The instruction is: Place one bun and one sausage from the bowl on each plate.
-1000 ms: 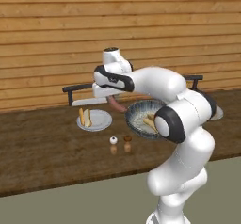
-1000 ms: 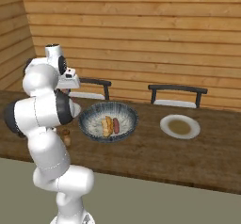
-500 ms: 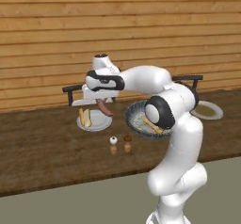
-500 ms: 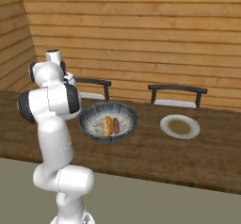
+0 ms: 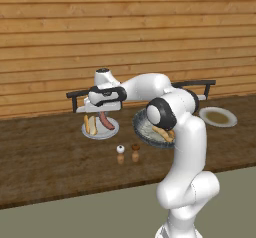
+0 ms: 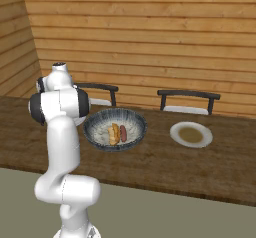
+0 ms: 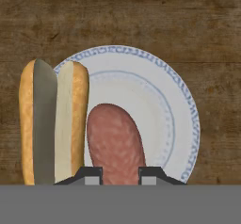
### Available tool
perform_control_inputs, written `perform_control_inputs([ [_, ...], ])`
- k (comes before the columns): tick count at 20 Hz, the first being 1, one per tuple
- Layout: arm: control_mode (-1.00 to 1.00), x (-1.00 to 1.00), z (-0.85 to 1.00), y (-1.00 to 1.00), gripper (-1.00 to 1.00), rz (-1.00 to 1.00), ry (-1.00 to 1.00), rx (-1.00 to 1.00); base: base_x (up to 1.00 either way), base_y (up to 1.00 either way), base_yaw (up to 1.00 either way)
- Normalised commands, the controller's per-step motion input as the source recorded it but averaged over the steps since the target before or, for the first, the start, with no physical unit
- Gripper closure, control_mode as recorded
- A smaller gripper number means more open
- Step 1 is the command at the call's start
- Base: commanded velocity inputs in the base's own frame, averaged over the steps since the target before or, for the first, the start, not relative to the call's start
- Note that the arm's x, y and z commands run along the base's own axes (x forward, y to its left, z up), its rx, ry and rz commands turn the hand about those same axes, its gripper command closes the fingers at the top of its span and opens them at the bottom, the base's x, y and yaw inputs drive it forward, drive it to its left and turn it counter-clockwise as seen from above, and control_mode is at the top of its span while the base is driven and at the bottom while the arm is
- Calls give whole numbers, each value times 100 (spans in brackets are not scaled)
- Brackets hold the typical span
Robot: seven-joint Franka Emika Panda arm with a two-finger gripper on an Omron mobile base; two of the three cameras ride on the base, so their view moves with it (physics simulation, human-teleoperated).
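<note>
You had bare rim right of the sausage (image 7: 115,143) on the near plate (image 7: 181,119) — the bun (image 7: 52,122) blocked its left; two shakers (image 5: 127,153) stood on the desk (image 5: 45,157) in front.

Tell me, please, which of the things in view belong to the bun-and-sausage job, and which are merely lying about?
Belonging to the job:
- bowl, a bun and sausage inside
- left plate, carrying a bun
- sausage, in the gripper over that plate
- right plate, no bun or sausage on it

Lying about:
- two small shakers
- two chairs behind the table
</note>
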Motion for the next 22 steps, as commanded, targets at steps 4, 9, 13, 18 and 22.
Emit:
perform_control_inputs([
  [4, -100, 34, -32, 0, 100, 0, -3, 0, 0, 0, 0],
  [9, -100, 20, -16, 1, 100, 0, -4, 0, 0, 0, 0],
  [13, -100, 0, 0, 0, 100, 0, 0, 0, 0, 0, 0],
  [18, -100, 0, 0, 0, -100, 0, 0, 0, 0, 0, 0],
  [22, -100, 0, 0, 0, -100, 0, 0, 0, 0, 0, 0],
])
